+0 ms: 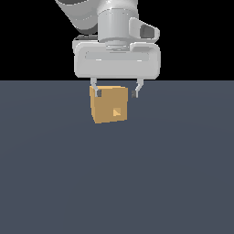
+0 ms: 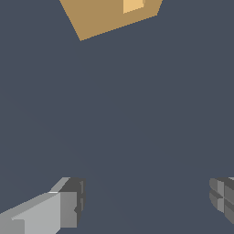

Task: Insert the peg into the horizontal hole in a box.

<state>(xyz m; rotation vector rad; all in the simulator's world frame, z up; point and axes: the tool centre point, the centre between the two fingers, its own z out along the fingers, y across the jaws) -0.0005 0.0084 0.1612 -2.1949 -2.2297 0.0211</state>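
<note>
The box (image 1: 109, 104) is a tan cube on the dark grey floor in the middle of the exterior view. Its hole (image 1: 116, 111) is a small square opening with a lighter orange triangular patch on the face toward the camera. My gripper (image 1: 116, 93) hangs above the floor with its fingers (image 1: 96, 89) spread wide and nothing between them; it overlaps the box's upper part in this view. In the wrist view the box (image 2: 105, 16) and the hole (image 2: 133, 5) lie well ahead of the open fingers (image 2: 68, 205). No peg shows in either view.
The dark grey floor (image 1: 117, 183) spreads all around the box. The arm's white hand body (image 1: 117, 57) fills the upper middle of the exterior view.
</note>
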